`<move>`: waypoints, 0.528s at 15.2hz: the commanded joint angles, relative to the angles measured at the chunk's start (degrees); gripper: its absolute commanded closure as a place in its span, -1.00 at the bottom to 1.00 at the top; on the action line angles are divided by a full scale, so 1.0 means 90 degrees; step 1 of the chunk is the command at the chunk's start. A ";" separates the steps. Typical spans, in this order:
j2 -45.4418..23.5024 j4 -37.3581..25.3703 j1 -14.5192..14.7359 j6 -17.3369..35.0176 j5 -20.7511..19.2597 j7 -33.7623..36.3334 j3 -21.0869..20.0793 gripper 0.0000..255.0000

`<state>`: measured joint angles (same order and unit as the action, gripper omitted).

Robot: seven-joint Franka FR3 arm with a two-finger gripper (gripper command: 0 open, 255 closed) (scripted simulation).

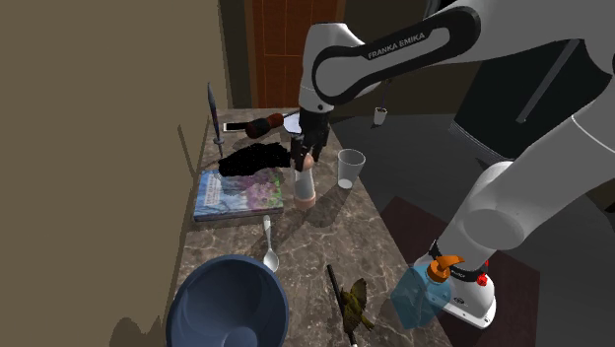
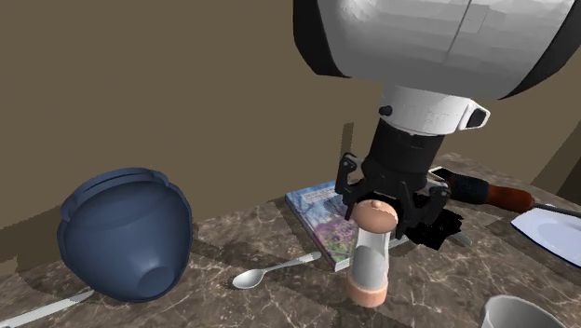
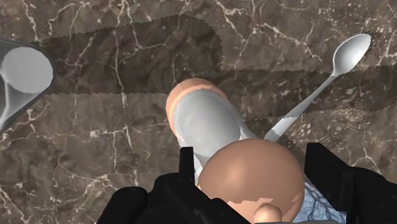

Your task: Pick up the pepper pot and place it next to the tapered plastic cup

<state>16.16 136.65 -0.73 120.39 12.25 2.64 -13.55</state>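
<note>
Pinkish at both ends, the pepper pot (image 1: 306, 184) stands upright on the marble surface (image 1: 325, 235), between the book (image 1: 241, 192) and the clear cup (image 1: 350, 170). Your claw (image 3: 250, 153) is released, astride its top cap. The pot seems stiff, smooth and tall, so grip it low under the cap.

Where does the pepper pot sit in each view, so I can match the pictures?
Shoulder view: the pepper pot stands near the centre, between the book and the cup, under the gripper.
Second exterior view: low and right of centre, in front of the book.
Wrist view: directly ahead of the gripper, its round top nearest.
Shared landmark: the spoon, lying near the pot.
</note>
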 commanded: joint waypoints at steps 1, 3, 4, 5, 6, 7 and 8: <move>-0.0068 0.0124 0.0013 0.0199 0.0015 0.0000 -0.0027 1.00; -0.0135 0.0211 0.0016 0.0352 0.0022 -0.0013 -0.0039 1.00; -0.0136 0.0210 0.0016 0.0352 0.0022 -0.0013 -0.0039 1.00; -0.0137 0.0210 0.0016 0.0352 0.0022 -0.0013 -0.0039 1.00; -0.0137 0.0210 0.0016 0.0352 0.0022 -0.0013 -0.0039 1.00; -0.0137 0.0210 0.0016 0.0352 0.0022 -0.0013 -0.0039 1.00; -0.0137 0.0210 0.0016 0.0352 0.0022 -0.0013 -0.0039 1.00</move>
<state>14.93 138.53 -0.59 123.55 12.44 2.53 -13.90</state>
